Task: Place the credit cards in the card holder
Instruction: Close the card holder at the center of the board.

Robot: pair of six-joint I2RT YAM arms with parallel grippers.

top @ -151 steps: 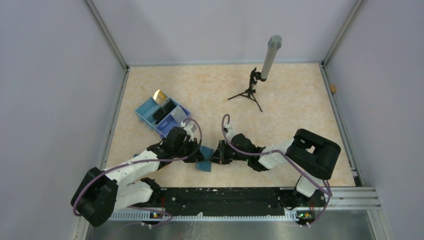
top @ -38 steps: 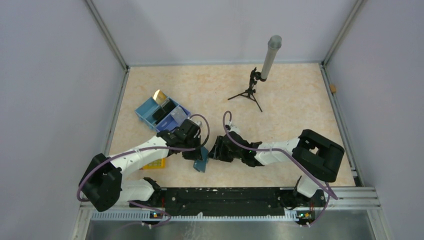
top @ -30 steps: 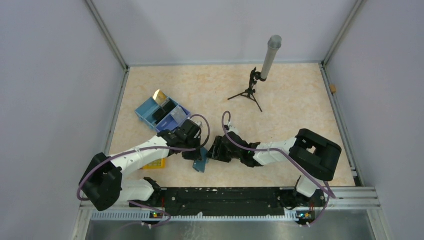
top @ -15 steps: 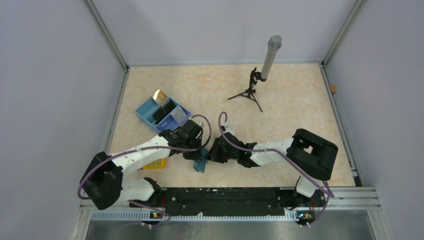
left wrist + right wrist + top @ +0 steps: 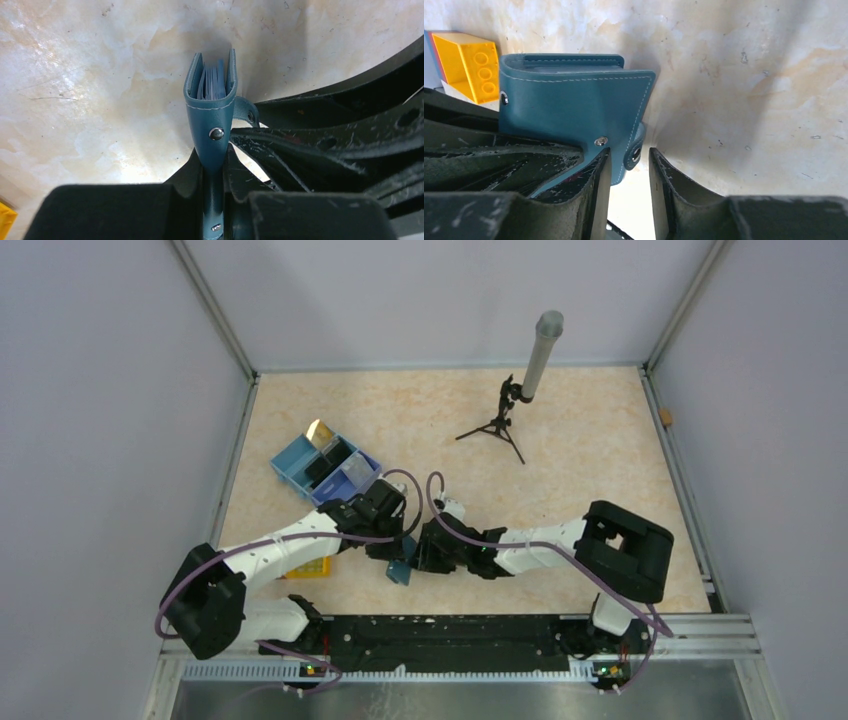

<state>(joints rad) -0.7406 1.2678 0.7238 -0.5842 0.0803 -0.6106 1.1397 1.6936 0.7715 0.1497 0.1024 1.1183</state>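
From above, the card holder [image 5: 401,571] is held on edge near the middle of the worktop's [image 5: 560,480] near edge, between the left gripper [image 5: 393,552] and the right gripper [image 5: 421,556]. The cards [image 5: 338,462] lie in a blue tray [image 5: 292,462] towards the left edge. The left wrist view shows the left gripper clamped tight on one end of the holder, with pale leaves visible inside the far end. The right wrist view shows the right gripper's jaws apart, the clasp tab [image 5: 634,150] between them, and a yellow toy block [image 5: 473,62] beyond the holder.
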